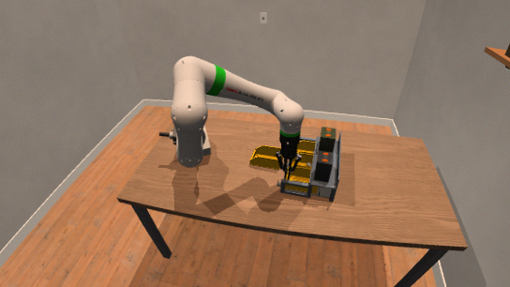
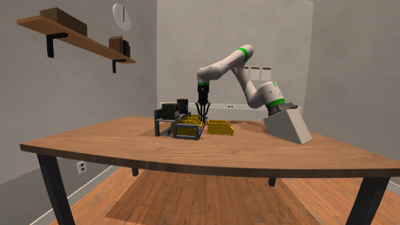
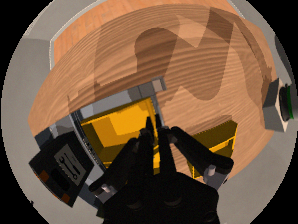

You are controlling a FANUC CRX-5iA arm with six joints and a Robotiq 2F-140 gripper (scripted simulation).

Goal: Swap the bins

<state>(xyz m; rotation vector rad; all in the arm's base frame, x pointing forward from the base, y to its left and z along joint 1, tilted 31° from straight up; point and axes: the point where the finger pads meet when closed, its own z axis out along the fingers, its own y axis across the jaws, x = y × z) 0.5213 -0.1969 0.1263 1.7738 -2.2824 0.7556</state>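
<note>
Wrist view shows the yellow bin (image 1: 298, 177) (image 2: 185, 130) (image 3: 117, 122) at the near end of the low grey shelf (image 1: 333, 193) (image 2: 187, 137) (image 3: 111, 103), its visible inside bare; the other yellow bin (image 1: 266, 162) (image 2: 220, 129) (image 3: 220, 136) stands on the table (image 1: 384, 188) (image 2: 257, 151) (image 3: 190, 55). My gripper (image 1: 287, 174) (image 2: 203, 120) (image 3: 154, 121) points down at the shelved bin's front edge, fingers nearly together, but I cannot tell whether they pinch its thin wall.

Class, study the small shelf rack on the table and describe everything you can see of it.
The shelf rack stands upright on the table, a grey frame that looks like metal, with corner posts, end rails and a raised upper board. Yellow open bins sit in its lower level. Two dark boxes rest on the upper board, and the closed gripper's fingertips are by the front edge.
</note>
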